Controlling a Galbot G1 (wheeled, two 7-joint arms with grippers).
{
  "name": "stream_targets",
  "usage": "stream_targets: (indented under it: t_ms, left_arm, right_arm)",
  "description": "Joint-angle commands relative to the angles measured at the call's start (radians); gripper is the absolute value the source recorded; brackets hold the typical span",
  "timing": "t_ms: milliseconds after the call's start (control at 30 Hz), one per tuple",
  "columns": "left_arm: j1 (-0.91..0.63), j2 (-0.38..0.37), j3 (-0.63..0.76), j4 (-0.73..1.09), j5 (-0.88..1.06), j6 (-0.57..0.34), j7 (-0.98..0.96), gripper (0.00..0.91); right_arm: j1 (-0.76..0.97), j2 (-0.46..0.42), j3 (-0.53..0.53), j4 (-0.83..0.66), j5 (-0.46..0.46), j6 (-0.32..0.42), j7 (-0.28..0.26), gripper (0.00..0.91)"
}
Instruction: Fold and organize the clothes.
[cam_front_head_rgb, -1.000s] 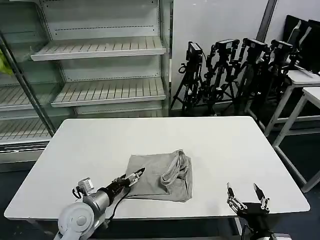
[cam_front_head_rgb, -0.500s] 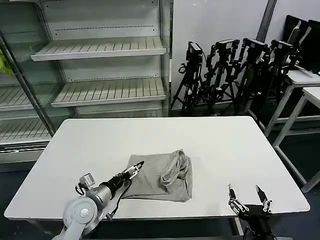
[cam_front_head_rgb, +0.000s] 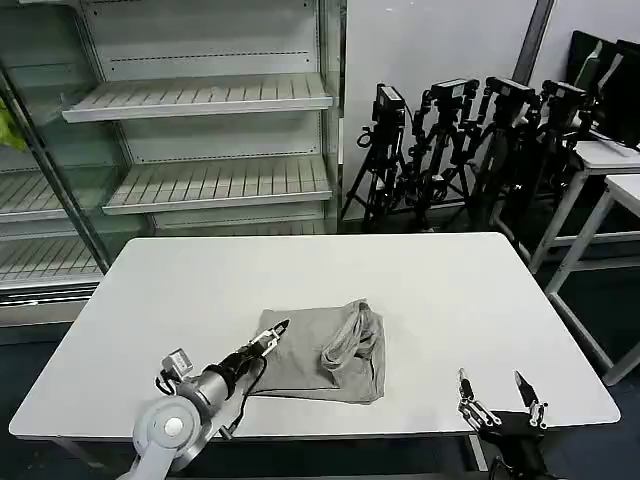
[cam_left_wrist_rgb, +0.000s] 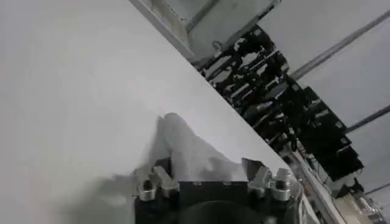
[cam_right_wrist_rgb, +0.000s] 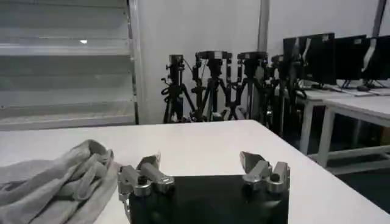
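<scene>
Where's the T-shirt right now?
In the head view, the T-shirt lies bunched on the table, near its front edge, with the left gripper at its left side.

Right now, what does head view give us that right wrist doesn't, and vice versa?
Head view alone: the left gripper over the near-left part of the folded grey T-shirt, and the full white table outline.

Right wrist alone: a low side-on look at the shirt's bunched edge.

Both: the T-shirt, the table, the row of tripods, and the right gripper, open at the near-right table edge, apart from the shirt.
</scene>
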Motion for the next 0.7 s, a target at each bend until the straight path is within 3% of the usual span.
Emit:
stream_targets:
  t_ms: [33,500,700]
  left_arm:
    - [0.014,-0.028,0.004,0.006,-0.01,-0.023,-0.009,0.02]
    - [0.016,-0.045,-0.051,-0.004,-0.072,-0.04,-0.025,0.02]
    - [0.032,-0.001,-0.143,-0.033,-0.133,-0.031,-0.028,0.02]
  right_arm:
    - [-0.006,0.003,0.0,0.012,-0.002,0.0,0.002,0.907]
    - [-0.009,0.013,-0.002,0.022,-0.002,0.0,0.003,0.907]
    - [-0.006,0.013,-0.001,0.026,-0.001,-0.001,0.003,0.907]
